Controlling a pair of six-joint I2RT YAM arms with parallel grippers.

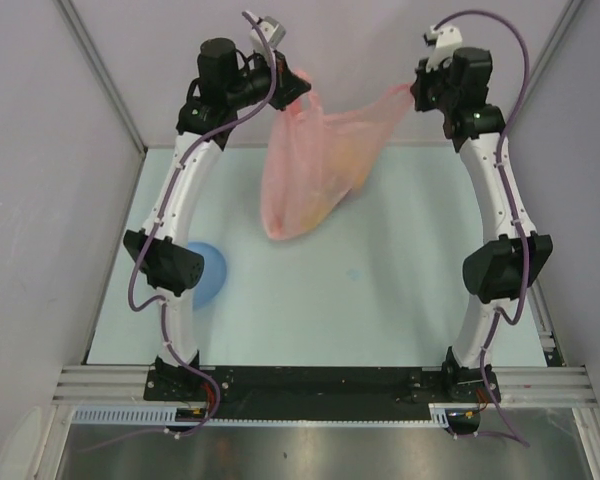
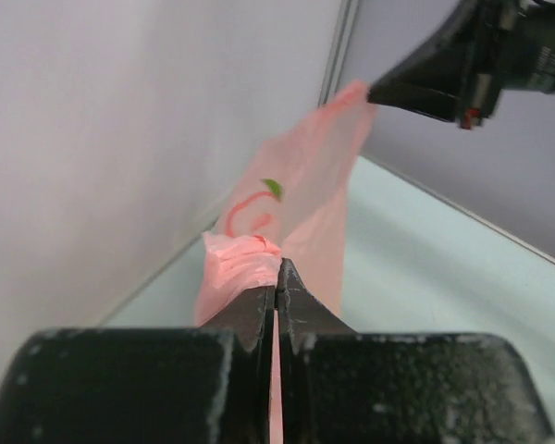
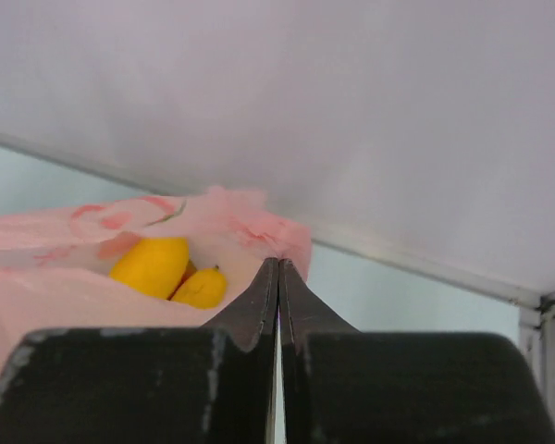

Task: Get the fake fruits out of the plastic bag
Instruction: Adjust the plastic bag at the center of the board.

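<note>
The pink plastic bag (image 1: 315,170) hangs above the table at the back, stretched between both grippers. My left gripper (image 1: 298,92) is shut on one top corner of the plastic bag (image 2: 259,250). My right gripper (image 1: 416,92) is shut on the other corner of the plastic bag (image 3: 250,227). Yellow and orange shapes show through the bag's lower part (image 1: 325,195). In the right wrist view two yellow fake fruits (image 3: 153,266) lie inside the bag, one larger, one smaller (image 3: 201,287). The other fruits are hidden.
A round blue plate (image 1: 208,272) lies on the table at the left, partly under the left arm. Grey enclosure walls stand at the back and sides. The right gripper shows in the left wrist view (image 2: 425,83).
</note>
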